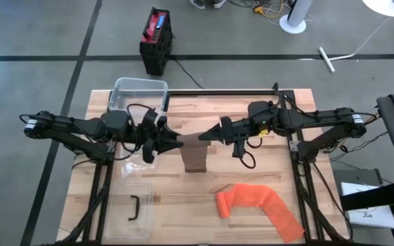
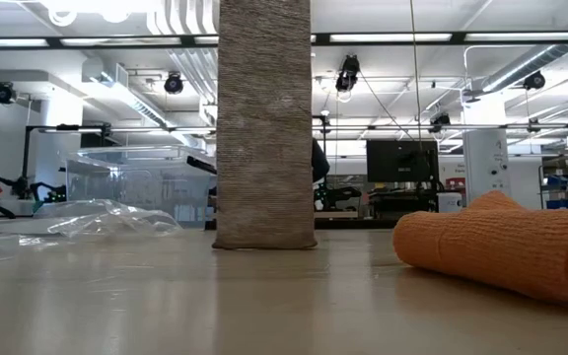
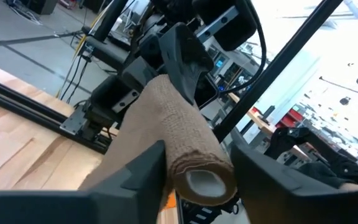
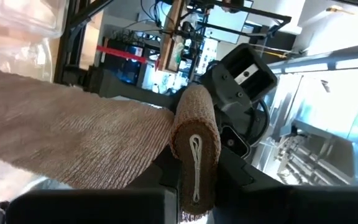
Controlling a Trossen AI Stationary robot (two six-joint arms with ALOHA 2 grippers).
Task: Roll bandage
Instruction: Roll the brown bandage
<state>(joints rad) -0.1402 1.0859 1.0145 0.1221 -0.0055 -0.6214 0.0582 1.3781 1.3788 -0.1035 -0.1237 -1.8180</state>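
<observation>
With an orange bandage (image 1: 258, 207), a clear bin (image 1: 140, 95) and crumpled plastic (image 1: 134, 167) lying around on the desk (image 1: 252, 113), the brown bandage (image 1: 194, 156) hangs mid-desk, its roll clenched between the left end effector (image 1: 174, 145) and right end effector (image 1: 207, 137).

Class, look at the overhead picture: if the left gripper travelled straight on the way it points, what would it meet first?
The left gripper points right, along the tan bandage roll between its fingers. Beyond that, it would probably meet the right gripper, holding the roll's other end.
</observation>
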